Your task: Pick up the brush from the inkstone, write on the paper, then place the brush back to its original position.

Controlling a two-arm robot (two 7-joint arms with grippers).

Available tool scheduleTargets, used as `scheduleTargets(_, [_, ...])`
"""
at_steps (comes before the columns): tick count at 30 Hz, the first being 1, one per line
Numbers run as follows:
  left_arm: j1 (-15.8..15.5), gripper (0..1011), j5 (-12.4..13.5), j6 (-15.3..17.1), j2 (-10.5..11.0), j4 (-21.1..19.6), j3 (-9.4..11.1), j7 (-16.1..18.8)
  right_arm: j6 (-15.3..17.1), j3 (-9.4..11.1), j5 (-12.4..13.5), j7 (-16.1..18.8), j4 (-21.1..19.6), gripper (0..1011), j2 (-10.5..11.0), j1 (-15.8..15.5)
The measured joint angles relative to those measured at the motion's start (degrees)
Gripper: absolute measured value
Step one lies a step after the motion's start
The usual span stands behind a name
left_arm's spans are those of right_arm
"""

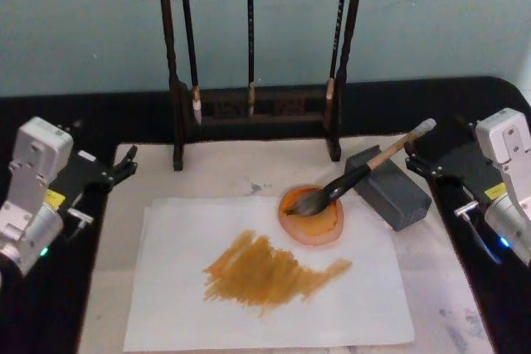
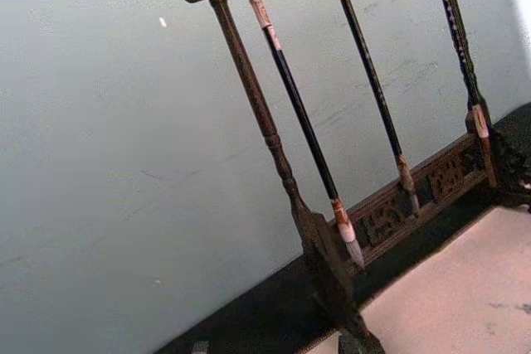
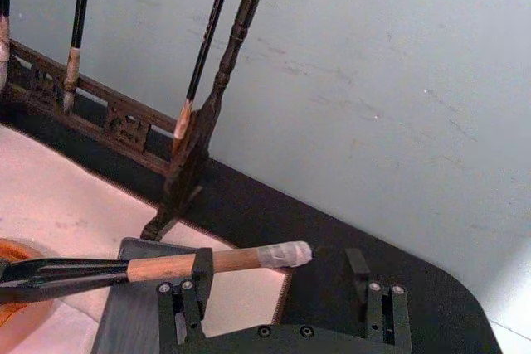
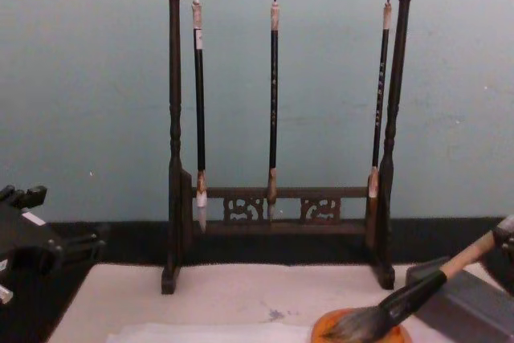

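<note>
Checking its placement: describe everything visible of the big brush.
The brush has a tan wooden handle, pale end cap, black lower section and bushy dark bristles. It lies tilted, bristles resting in the orange inkstone, handle propped on the grey block, capped end raised. The open right gripper is near that end, not gripping it.

Just ahead of the right claw (image 3: pixel 278 275), the brush (image 3: pixel 166 269) handle slants across the grey block (image 3: pixel 133 321), barring a low pass. The brush rack (image 3: pixel 199 138) stands beyond. Beside the left claw (image 1: pixel 106 184), the paper (image 1: pixel 182 321) lies flat, with open room above it.
</note>
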Motion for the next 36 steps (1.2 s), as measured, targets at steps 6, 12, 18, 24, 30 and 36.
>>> scheduleTargets(6, [0.00, 1010, 0.00, 0.00, 0.00, 0.00, 0.00, 0.00, 0.05, 0.20, 0.12, 0.10, -0.21, 1000, 0.03, -0.18])
scheduleTargets(12, [0.00, 1010, 0.00, 0.00, 0.00, 0.01, 0.00, 0.00, 1.69, 4.08, 6.41, 2.73, -5.41, 1000, 1.13, -4.84])
scheduleTargets(18, [0.00, 1010, 0.00, 0.00, 0.00, 0.00, 0.00, 0.00, 5.09, 9.54, 14.43, 4.94, -12.40, 1000, 2.45, -11.39])
scheduleTargets(24, [0.00, 1009, 0.00, 0.00, 0.00, 0.00, 0.00, 0.00, 11.56, 15.84, 28.18, 8.43, -15.89, 1000, 0.66, -15.42])
scheduleTargets(30, [0.00, 1010, 0.00, 0.00, 0.00, 0.00, 0.00, 0.00, 21.62, 22.00, 46.03, 10.17, -14.30, 1000, -4.05, -15.29])
scheduleTargets(36, [-0.01, 1010, 0.00, 0.00, 0.00, 0.00, 0.00, 0.00, 26.34, 23.41, 55.85, 9.85, -8.62, 1000, -7.59, -11.15])
